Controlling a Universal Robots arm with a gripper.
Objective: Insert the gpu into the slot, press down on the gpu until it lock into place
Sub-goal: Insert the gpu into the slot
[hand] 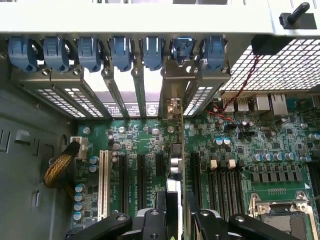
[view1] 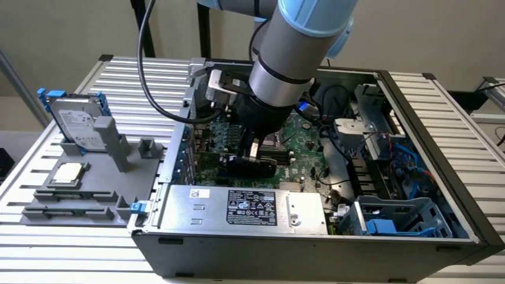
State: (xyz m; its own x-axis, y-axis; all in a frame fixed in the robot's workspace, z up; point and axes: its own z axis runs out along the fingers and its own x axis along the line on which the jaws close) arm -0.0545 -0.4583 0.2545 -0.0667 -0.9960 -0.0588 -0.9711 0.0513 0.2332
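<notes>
gripper (view1: pixel 251 154) low inside computer case (view1: pixel 410 195), claw clenched on gpu (hand: pixel 173 186). gpu upright, edge-on over green motherboard (hand: pixel 145 132), between black expansion slots (hand: pixel 141 180), far end near row of 7 blue clips (hand: pixel 120 50). Cannot tell if seated.

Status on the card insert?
Gripper shut on card. Card on edge over motherboard. No obstruction seen.

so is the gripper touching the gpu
Cannot tell. In the wrist view the gpu runs edge-on into the gripper, but neither contact nor gap shows plainly.
</notes>
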